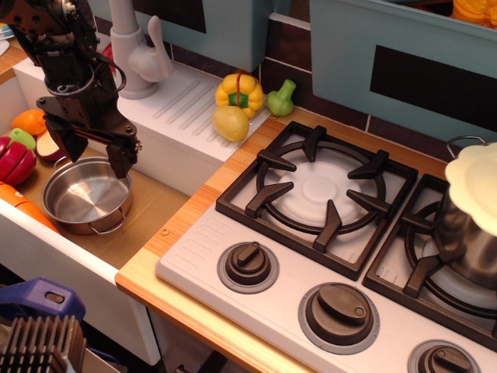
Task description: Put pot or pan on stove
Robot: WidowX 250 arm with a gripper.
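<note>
the gripper (99, 152) is hanging spread wide, empty, over the far rim of the shiny shallow pot (85, 194), which is sitting upright.

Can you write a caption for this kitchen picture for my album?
Open tool over the small steel pot in the sink, beside the stove.

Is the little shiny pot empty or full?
Empty. The small steel pot sits upright in the sink, its bare shiny bottom showing.

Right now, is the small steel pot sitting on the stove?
No, the small steel pot sits in the sink left of the stove, under the gripper.
</note>
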